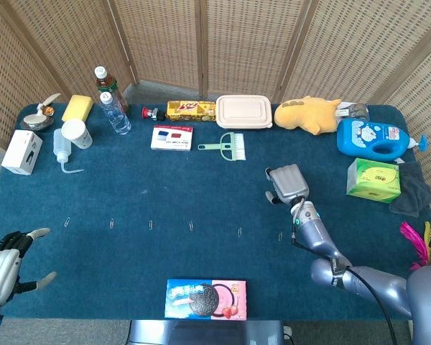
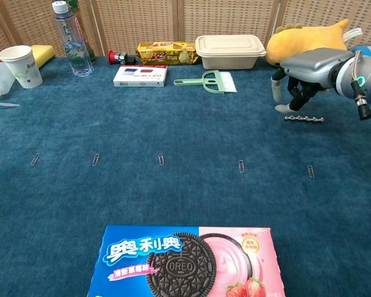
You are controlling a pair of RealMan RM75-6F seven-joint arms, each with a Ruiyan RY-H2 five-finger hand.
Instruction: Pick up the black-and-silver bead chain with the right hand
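So the right hand (image 2: 300, 77) is hanging just above the black-and-silver bead chain (image 2: 303, 118), fingers curled downward with the tips right by the chain but nothing gripped. The chain lies flat on the blue worktop (image 2: 173, 124), right side, a bit farther back than the row of paper clips (image 2: 240, 165). The left hand (image 1: 3, 269) sits at the near left corner, fingers spread and holding nothing. The Oreo box (image 2: 185, 263) lies at the near edge

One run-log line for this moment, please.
phase: reach | right hand: fingers down over black-and-silver bead chain, not gripping | chain: flat on blue cloth table | left hand: open, idle
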